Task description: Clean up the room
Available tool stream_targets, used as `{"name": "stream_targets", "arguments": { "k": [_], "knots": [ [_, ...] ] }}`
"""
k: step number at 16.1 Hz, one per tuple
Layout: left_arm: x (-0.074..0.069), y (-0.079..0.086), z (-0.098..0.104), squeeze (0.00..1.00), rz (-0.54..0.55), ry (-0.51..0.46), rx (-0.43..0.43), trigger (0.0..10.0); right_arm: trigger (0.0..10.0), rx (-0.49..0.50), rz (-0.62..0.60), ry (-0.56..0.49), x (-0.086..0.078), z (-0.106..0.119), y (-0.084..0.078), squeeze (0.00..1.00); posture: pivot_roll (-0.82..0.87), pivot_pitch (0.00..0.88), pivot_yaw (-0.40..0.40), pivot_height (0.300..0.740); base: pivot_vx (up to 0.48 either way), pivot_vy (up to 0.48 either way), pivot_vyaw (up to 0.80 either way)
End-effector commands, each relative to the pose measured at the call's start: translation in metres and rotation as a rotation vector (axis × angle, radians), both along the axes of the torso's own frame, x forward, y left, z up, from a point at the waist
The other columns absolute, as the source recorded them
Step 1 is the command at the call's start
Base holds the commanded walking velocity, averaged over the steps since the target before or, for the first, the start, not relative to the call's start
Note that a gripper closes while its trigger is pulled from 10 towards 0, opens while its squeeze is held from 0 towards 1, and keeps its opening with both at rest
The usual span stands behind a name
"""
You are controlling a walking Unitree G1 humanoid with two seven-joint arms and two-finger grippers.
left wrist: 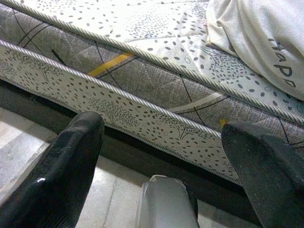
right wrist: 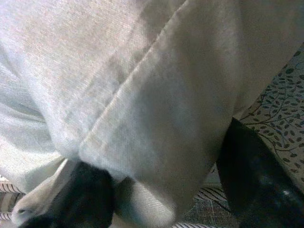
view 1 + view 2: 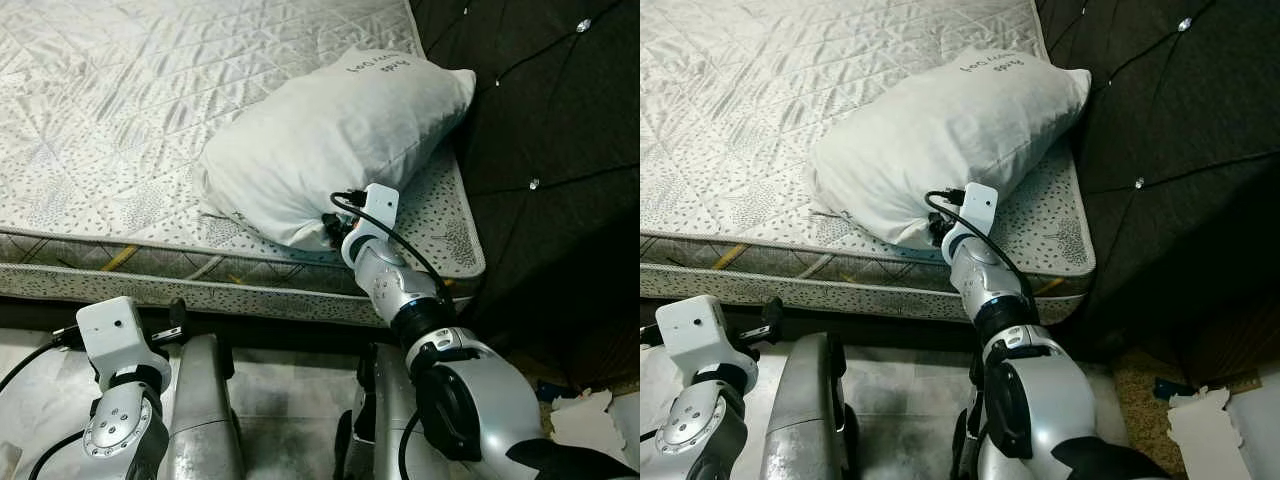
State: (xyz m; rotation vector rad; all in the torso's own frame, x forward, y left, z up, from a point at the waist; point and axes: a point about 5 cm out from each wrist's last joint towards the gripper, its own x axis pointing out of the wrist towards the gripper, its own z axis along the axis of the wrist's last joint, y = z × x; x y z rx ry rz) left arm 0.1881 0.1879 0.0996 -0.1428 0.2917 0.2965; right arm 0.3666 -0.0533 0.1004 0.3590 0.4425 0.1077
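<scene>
White pillow [image 3: 335,140] on mattress [image 3: 110,120], right gripper [image 2: 161,190] fingers around its edge

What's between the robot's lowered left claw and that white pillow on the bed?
The mattress edge lies between the left gripper and the pillow, seen in the left wrist view.

White pillow [image 3: 940,135] on mattress [image 3: 740,120], right claw [image 3: 938,232] at its edge.

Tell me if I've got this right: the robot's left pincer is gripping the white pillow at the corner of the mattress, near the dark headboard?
Not quite: it is the right pincer that is open around the white pillow's edge at the corner of the mattress, near the dark headboard. The left eye view shows this. The left pincer hangs open, low beside the mattress edge.
</scene>
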Motion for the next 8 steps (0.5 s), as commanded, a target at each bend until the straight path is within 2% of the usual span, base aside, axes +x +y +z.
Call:
{"name": "stream_targets", "arguments": {
  "k": [1,8],
  "knots": [
    [-0.001,-0.005,0.002,0.0,0.016,-0.004,-0.033,10.0,0.0,0.055,0.013,-0.036,0.003,0.016,0.023,0.0,0.11,0.162,-0.107,0.546,0.0,0.0,0.0],
    [0.006,-0.003,0.005,0.0,0.001,-0.022,-0.018,10.0,0.0,0.009,-0.047,-0.077,0.012,0.019,-0.002,0.0,0.11,0.136,-0.099,0.546,0.0,0.0,0.0]
  ]
}}
